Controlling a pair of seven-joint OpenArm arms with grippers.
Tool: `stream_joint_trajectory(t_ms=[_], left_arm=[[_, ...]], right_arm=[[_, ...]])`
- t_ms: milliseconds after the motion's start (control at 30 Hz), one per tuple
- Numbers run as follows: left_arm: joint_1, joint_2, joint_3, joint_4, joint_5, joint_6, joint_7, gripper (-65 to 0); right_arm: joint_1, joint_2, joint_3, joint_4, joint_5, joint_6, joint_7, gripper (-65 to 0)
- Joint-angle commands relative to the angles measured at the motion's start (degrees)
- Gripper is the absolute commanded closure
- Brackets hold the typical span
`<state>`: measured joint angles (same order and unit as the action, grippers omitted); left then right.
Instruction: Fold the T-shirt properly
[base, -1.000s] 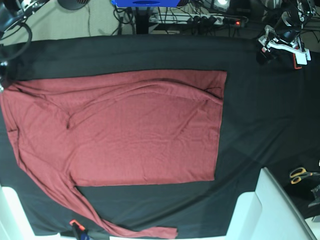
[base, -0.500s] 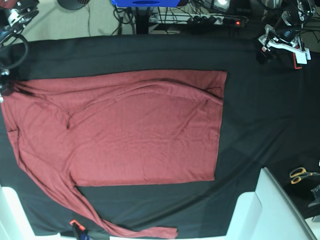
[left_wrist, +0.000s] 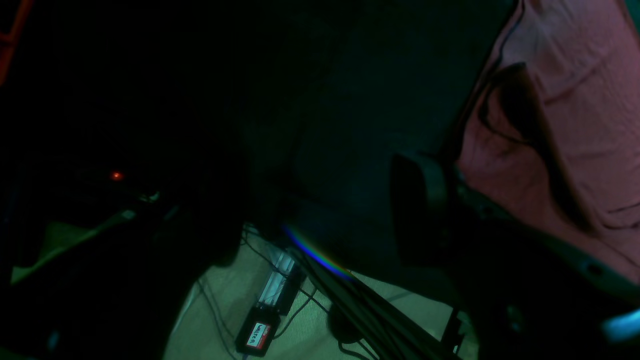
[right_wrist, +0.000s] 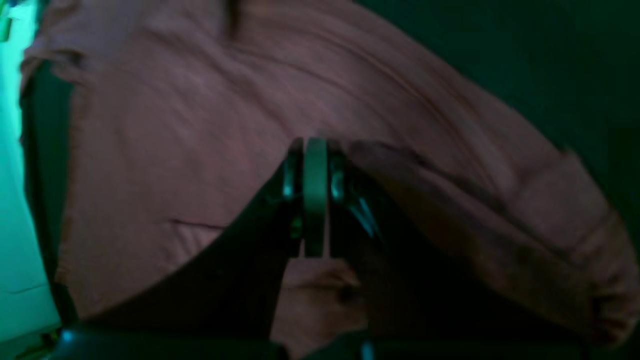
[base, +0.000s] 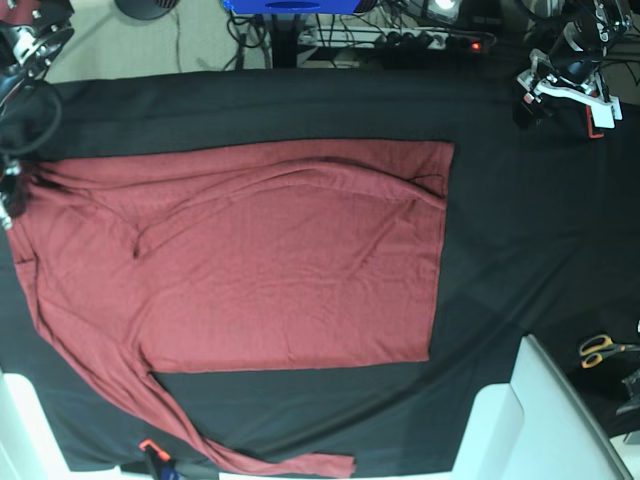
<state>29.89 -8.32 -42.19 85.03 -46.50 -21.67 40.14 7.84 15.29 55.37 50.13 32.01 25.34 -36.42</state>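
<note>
Lying spread across the black-covered counter (base: 520, 230), the red shirt (base: 280, 260) reaches from the counter's left edge past its middle, with one long sleeve trailing along the left side down to the near edge. The right arm's jaws (right_wrist: 315, 195) are pressed fully together above the cloth at the shirt's left end; whether any fabric is pinched between them cannot be told, as that view is blurred. The left arm's jaws (base: 550, 90) stand wide apart near the far-right corner, holding nothing, well apart from the shirt. Scissors (base: 603, 349) lie by the right edge.
</note>
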Motion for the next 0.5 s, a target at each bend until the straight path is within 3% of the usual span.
stream_joint_trajectory(t_ms=[0, 100, 200, 267, 333, 400, 467], left_arm=[[0.5, -0.7, -0.5, 0.7, -0.8, -0.5, -0.7, -42.6], [0.4, -0.7, -0.5, 0.7, -0.8, -0.5, -0.7, -42.6], [0.0, -0.7, -0.5, 0.7, -0.8, -0.5, -0.8, -42.6], [0.0, -0.7, -0.3, 0.7, -0.8, -0.5, -0.8, -42.8], [-0.1, -0.7, -0.2, 0.7, -0.8, -0.5, -0.8, -42.8], [-0.1, -0.7, -0.2, 0.7, -0.8, -0.5, -0.8, -42.8], [-0.2, -0.7, -0.2, 0.7, -0.8, -0.5, -0.8, -42.8]], right_arm=[[-0.1, 1.6, 0.3, 5.3, 1.9, 2.4, 1.4, 0.0], [-3.9, -1.2, 1.2, 17.0, 2.0, 6.3, -2.1, -0.2], [-6.2, -5.8, 8.4, 26.1, 2.0, 6.2, -9.8, -1.1], [-6.2, -8.3, 14.6, 28.6, 2.0, 6.3, -17.2, -7.2], [-6.2, -9.8, 19.0, 29.0, 2.0, 6.5, -23.5, -17.9], [-6.2, -10.7, 20.9, 28.9, 2.0, 6.5, -25.1, -28.5], [-6.2, -11.7, 21.8, 28.2, 1.7, 6.5, -23.2, -38.7]])
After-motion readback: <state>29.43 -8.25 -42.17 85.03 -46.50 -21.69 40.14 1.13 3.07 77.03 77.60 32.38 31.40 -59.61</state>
